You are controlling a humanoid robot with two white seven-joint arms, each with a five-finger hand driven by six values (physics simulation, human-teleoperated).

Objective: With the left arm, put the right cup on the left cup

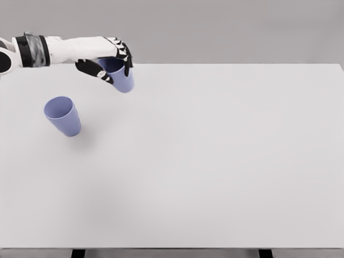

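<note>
We see our left hand (110, 63), a white five-finger hand with black joints, clasped around a smooth lavender-blue plastic cup (121, 76) held above the far left of the matte white table (215, 161). The held cup's mouth faces up and toward us. The matching second lavender-blue tumbler (63, 115) stands free on the table, lower and to the left of the hand, nearer us, mouth up. Our right arm is not visible.
</note>
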